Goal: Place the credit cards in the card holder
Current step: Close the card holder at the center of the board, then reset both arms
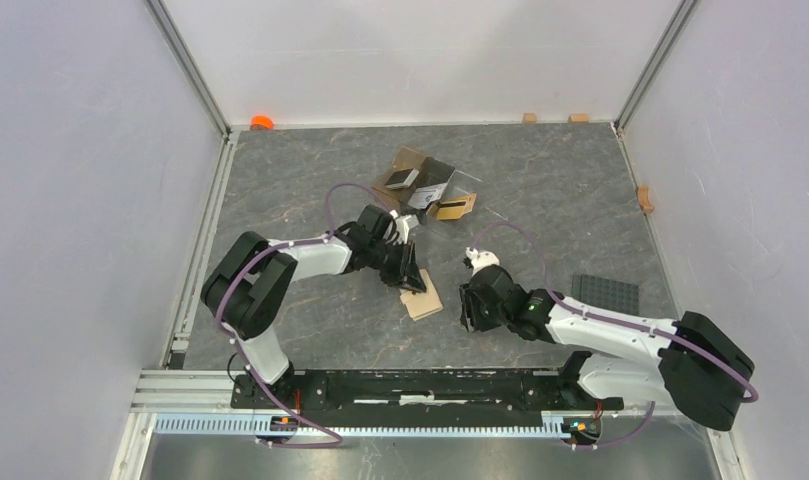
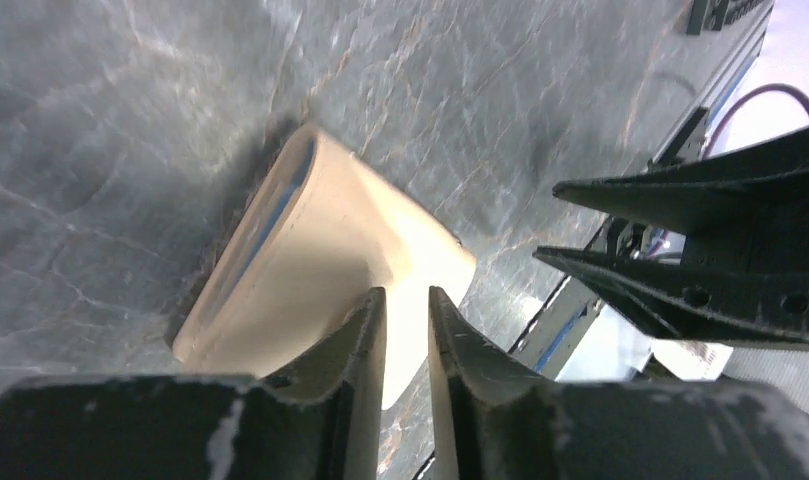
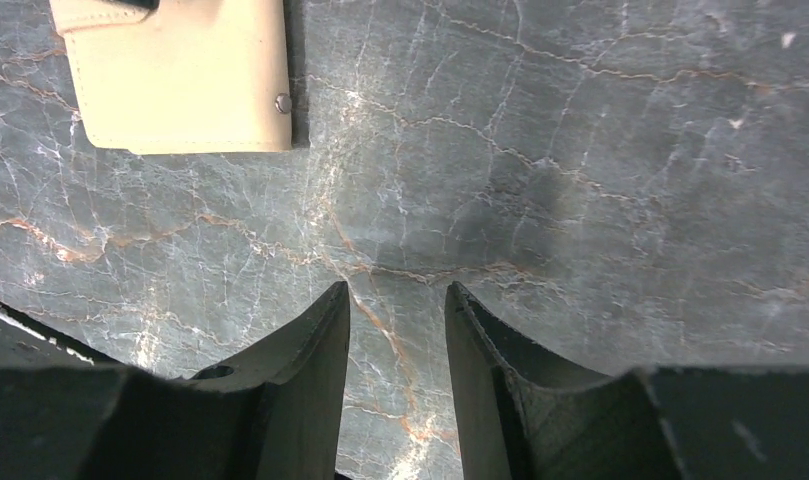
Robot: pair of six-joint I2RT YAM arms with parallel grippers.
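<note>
Tan holder [image 1: 421, 299] lies on the table [image 1: 310, 180] between my two grippers, with the cards [image 1: 402, 179] well apart in the clear box [image 1: 463, 183] at the far side. My left gripper [image 2: 407, 335] is opening just above the holder, one flap tilted up and blue lining showing. My right gripper [image 3: 397, 330] hangs spread and empty just beside it. To open it well, I should move the left gripper away and press the right fingers onto the lower flap so it cannot slide.
</note>
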